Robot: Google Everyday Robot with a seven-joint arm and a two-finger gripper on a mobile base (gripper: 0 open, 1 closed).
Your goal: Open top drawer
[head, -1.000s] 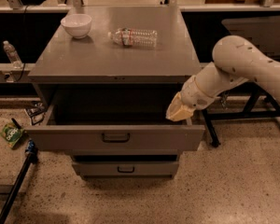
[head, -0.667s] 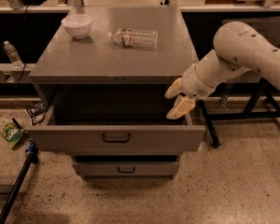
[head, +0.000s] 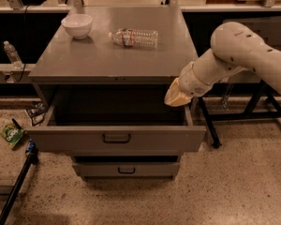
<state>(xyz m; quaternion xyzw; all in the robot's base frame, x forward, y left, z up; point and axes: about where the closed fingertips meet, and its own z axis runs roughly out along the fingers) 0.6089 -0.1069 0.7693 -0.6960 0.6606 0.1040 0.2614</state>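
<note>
1. The top drawer (head: 154, 139) is pulled a long way out from under the worktop (head: 107, 60). Its deep box is open and dark inside. Its small dark handle (head: 116, 138) sits in the middle of the wide front, and nothing is touching it.
2. The job looks nearly done or done. The drawer sticks out far past the smaller drawer (head: 126, 169) below it.
3. The gripper (head: 179, 97) is at the back right corner of the drawer, just over its right side wall and just under the edge of the worktop. I cannot tell how far open it is. I cannot see anything in it.
4. To do this step well, the arm (head: 234, 50) should move up and away to the right, slowly. It should not bump the drawer wall or the worktop edge, because a bump could push the drawer back in.
5. If the drawer needs to come out more, a gentle, straight pull toward the front is best.
6. Compared with a second ago, the gripper is higher. Then it was low by the drawer's right wall, and now it is up near the worktop edge.
7. The drawer is out just as far as before.
8. The white bowl (head: 77, 26) and the plastic bottle (head: 133, 36) on the worktop have not moved.
</note>
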